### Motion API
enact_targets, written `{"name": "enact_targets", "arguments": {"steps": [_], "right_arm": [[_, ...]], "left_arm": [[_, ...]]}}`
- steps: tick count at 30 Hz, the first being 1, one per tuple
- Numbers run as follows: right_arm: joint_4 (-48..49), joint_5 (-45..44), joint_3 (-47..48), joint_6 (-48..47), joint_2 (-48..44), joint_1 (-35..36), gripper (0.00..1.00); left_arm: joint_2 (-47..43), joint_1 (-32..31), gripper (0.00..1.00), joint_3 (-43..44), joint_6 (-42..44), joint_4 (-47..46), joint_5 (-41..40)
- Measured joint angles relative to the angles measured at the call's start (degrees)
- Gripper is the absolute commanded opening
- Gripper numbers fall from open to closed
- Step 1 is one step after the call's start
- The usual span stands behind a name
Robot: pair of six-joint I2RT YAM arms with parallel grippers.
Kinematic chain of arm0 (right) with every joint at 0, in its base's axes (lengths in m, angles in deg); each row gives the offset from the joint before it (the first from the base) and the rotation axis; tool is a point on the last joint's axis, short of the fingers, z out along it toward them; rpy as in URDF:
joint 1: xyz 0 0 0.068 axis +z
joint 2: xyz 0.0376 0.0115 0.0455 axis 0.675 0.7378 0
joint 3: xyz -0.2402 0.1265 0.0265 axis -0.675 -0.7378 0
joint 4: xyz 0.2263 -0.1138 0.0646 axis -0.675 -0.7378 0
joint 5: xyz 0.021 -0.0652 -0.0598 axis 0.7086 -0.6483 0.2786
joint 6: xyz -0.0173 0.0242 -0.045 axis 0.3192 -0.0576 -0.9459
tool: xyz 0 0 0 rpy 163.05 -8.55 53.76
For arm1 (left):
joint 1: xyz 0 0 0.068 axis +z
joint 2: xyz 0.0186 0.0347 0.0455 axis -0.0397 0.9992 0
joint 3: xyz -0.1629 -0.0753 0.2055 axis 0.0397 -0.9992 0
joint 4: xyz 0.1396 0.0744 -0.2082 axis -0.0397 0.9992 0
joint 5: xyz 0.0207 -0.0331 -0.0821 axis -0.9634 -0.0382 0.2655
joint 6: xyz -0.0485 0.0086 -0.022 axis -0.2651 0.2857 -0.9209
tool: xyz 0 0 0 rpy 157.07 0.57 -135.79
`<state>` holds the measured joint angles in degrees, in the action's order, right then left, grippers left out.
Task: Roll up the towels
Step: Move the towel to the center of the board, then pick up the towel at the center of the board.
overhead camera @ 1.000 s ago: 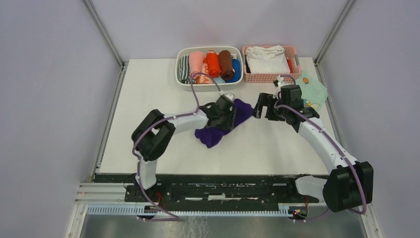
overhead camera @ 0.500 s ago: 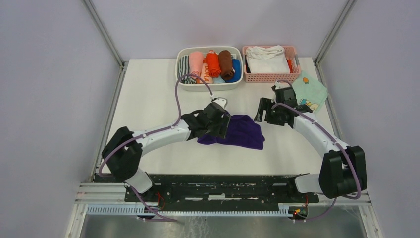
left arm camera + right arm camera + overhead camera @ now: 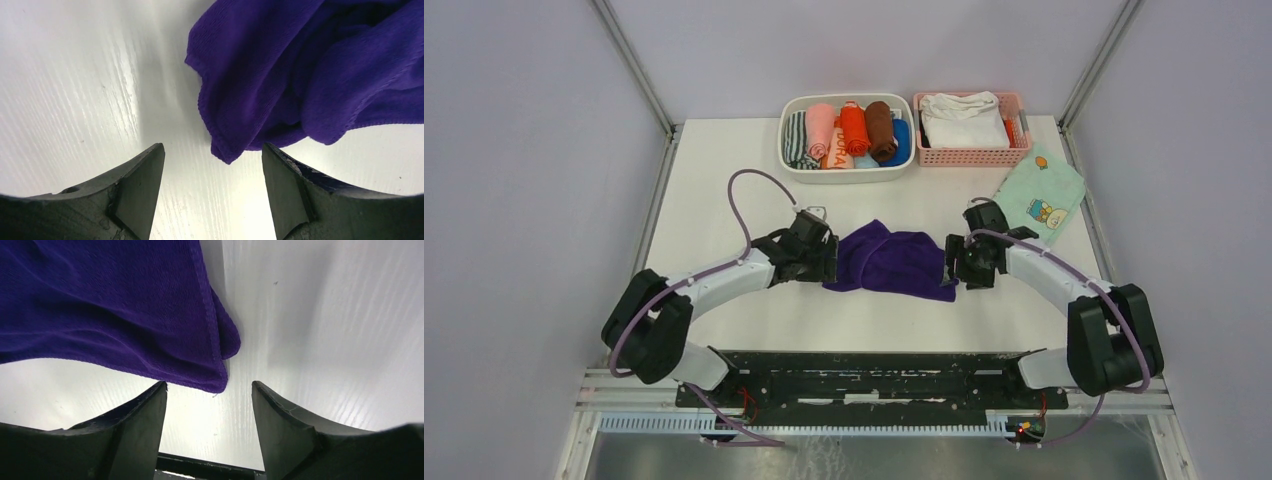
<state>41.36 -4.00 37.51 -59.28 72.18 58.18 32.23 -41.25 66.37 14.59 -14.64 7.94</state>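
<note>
The deep purple towel lies rumpled and partly spread on the white table between my two grippers. My left gripper is open at the towel's left end. In the left wrist view a towel corner points into the gap of that gripper, untouched. My right gripper is open at the towel's right edge. In the right wrist view the towel's hemmed corner lies just ahead of that gripper. A salmon-pink cloth lies rolled in the white basket.
The white basket at the back holds several rolled cloths. A pink basket beside it holds a white folded cloth. A mint-green cartoon-print cloth lies at the right. Frame posts stand at both back corners.
My left gripper let go of the purple towel and drew back to the left. The towel now lies flatter and wider. My right gripper came down to the towel's right edge.
</note>
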Motion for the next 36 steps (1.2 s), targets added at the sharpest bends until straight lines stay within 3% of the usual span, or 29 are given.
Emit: {"name": "enact_targets", "arguments": {"steps": [7, 11, 15, 19, 21, 28, 36], "right_arm": [[-0.8, -1.4, -0.7, 1.6, 5.2, 4.9, 0.62], [-0.9, -3.3, 0.1, 2.3, 6.9, 7.5, 0.53], [-0.6, -4.7, 1.1, 2.8, 8.1, 8.3, 0.35], [-0.6, -6.5, 2.0, 2.2, 8.7, 8.3, 0.04], [-1.6, -7.9, 3.3, 1.6, 8.7, 8.2, 0.0], [-5.4, -12.2, 12.2, -0.3, 3.3, 1.3, 0.0], [-5.1, -13.5, 22.6, 0.5, -4.0, -4.3, 0.0]], "left_arm": [[0.9, 0.7, 0.7, -2.6, -2.2, -3.0, 4.4], [3.0, 0.7, 0.57, -2.6, -3.0, -5.9, 6.6], [5.1, 0.7, 0.25, -2.8, -3.7, -8.3, 7.9], [4.9, 1.3, 0.09, -3.1, -4.1, -8.2, 7.7], [3.4, 2.7, 0.03, -3.1, -4.0, -7.5, 7.5], [-9.9, 13.7, 0.03, 1.7, -1.8, 0.4, 1.3], [-20.2, 19.4, 0.03, 12.1, 5.0, 6.9, -7.2]]}}
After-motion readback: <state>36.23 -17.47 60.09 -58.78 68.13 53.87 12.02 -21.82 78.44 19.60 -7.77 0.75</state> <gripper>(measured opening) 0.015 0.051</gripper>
